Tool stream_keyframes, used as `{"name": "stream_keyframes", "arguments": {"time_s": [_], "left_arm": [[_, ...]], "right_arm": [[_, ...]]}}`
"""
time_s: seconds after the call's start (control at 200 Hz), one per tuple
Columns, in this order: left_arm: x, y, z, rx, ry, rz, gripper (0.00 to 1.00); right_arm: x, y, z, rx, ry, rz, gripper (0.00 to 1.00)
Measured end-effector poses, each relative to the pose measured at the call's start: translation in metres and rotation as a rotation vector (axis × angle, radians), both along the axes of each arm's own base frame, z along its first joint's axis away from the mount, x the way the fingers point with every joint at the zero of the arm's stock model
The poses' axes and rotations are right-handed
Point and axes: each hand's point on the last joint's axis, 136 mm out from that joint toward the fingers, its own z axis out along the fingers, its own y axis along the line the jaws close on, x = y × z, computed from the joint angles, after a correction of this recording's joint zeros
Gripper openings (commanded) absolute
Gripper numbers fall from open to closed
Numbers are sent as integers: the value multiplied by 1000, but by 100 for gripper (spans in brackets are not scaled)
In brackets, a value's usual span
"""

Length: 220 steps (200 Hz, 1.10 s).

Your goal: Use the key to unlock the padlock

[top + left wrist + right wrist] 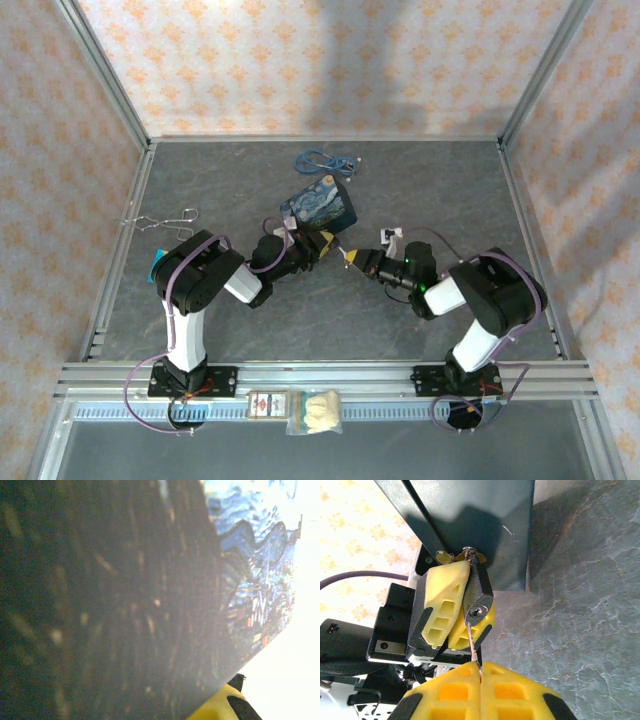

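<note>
Key-insertion step: we hold the padlock (479,592), at the tin (470,520) edge, clamped in our left gripper (463,611), with our right gripper (480,674) pinched on the key (474,645), tip at the keyhole; next likely needs a straight push, then a turn.

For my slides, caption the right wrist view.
Right gripper holds the key at the keyhole of the padlock, clamped by the left gripper.

No legible text or labels
</note>
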Motion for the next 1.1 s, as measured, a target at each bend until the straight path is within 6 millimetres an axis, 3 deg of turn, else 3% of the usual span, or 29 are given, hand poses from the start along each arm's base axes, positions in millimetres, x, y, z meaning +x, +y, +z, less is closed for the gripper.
{"name": "stream_keyframes", "arguments": {"time_s": [1.101], "left_arm": [[-3, -1, 1, -17, 9, -12, 0]], "right_arm": [[10, 3, -1, -2, -12, -18, 0]]}}
